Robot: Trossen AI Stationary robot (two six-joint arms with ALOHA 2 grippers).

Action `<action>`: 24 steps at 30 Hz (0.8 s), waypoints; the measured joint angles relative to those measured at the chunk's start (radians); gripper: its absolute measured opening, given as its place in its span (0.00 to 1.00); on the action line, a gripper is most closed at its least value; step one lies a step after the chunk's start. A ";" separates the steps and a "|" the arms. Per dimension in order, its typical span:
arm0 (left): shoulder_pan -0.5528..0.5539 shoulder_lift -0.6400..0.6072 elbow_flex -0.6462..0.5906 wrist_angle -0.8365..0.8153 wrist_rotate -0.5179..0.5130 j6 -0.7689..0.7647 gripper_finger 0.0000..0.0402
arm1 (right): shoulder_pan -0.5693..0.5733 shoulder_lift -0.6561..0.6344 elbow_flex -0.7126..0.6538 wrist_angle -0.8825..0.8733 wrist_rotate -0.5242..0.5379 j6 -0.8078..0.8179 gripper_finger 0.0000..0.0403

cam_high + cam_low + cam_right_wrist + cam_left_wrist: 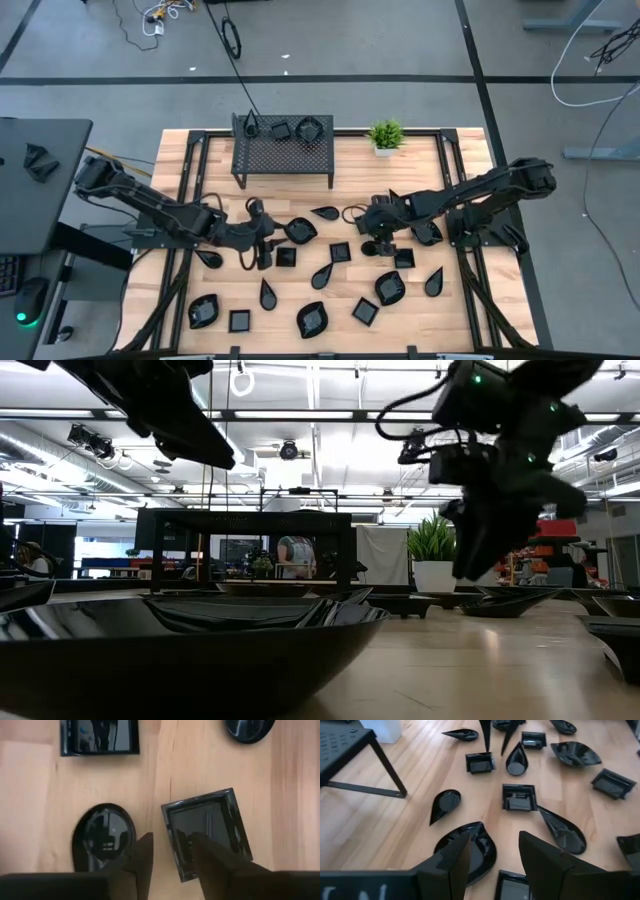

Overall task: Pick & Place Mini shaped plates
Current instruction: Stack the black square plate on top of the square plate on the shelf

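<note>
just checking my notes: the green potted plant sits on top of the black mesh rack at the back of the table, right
Not quite. The high view shows the green potted plant standing on the wooden table beside the black mesh rack, off its right end, not on top of it. Both are at the back of the table, as you noted.

Lab: robot table, floor cables, ceiling strip lights.

Black mesh rack beside potted plant, apparently apart.
</note>
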 joint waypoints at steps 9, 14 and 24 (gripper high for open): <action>0.045 0.000 0.000 0.025 0.000 0.054 0.43 | 0.000 0.000 -0.105 0.127 0.006 -0.079 0.24; 0.061 0.000 0.000 0.025 0.000 0.058 0.43 | 0.000 0.000 -0.127 0.146 0.029 -0.123 0.15; 0.062 0.000 0.000 0.036 0.000 0.060 0.43 | 0.000 -0.003 -0.070 0.173 0.035 -0.153 0.02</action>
